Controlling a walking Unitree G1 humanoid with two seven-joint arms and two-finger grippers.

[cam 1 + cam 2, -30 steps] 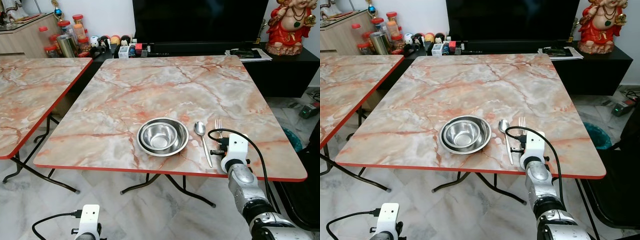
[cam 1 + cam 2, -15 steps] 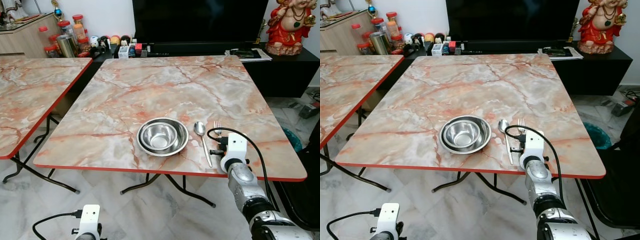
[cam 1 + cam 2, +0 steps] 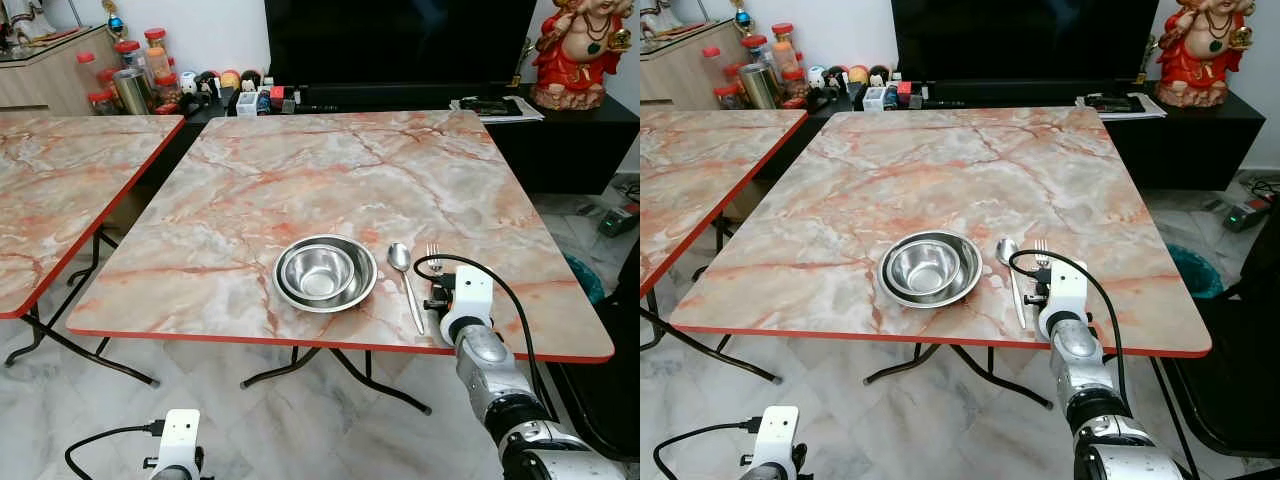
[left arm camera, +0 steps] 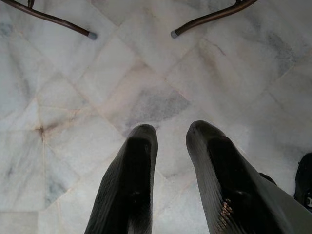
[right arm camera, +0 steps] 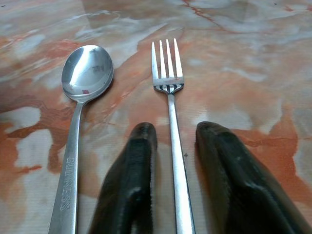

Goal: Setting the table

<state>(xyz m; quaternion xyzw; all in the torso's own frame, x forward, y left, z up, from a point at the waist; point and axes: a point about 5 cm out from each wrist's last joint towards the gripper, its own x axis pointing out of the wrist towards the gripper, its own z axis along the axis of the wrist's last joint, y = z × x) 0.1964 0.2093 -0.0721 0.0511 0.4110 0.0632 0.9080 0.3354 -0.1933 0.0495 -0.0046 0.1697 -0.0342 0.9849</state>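
A: What's changing?
B: I'm holding the right pincer [image 5: 170, 141] still; it's released, fingers straddling the fork [image 5: 168, 87] lying on the surface [image 3: 300, 170] beside the spoon [image 5: 83, 97] and steel bowl [image 3: 325, 272]. Placement's looking done.
A: Left?
B: Left pincer [image 4: 168, 141] is hanging released over the floor.

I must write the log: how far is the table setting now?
Done: bowl on its plate, spoon beside them. In hand: right gripper is open around the fork, which lies on the table. Left: withdrawing the gripper. Left gripper hangs idle.

bare table [image 3: 300, 170] beyond the bowl [image 3: 325, 272]; spoon [image 3: 404, 275] and fork [image 5: 169, 92] lie close right of the bowl.
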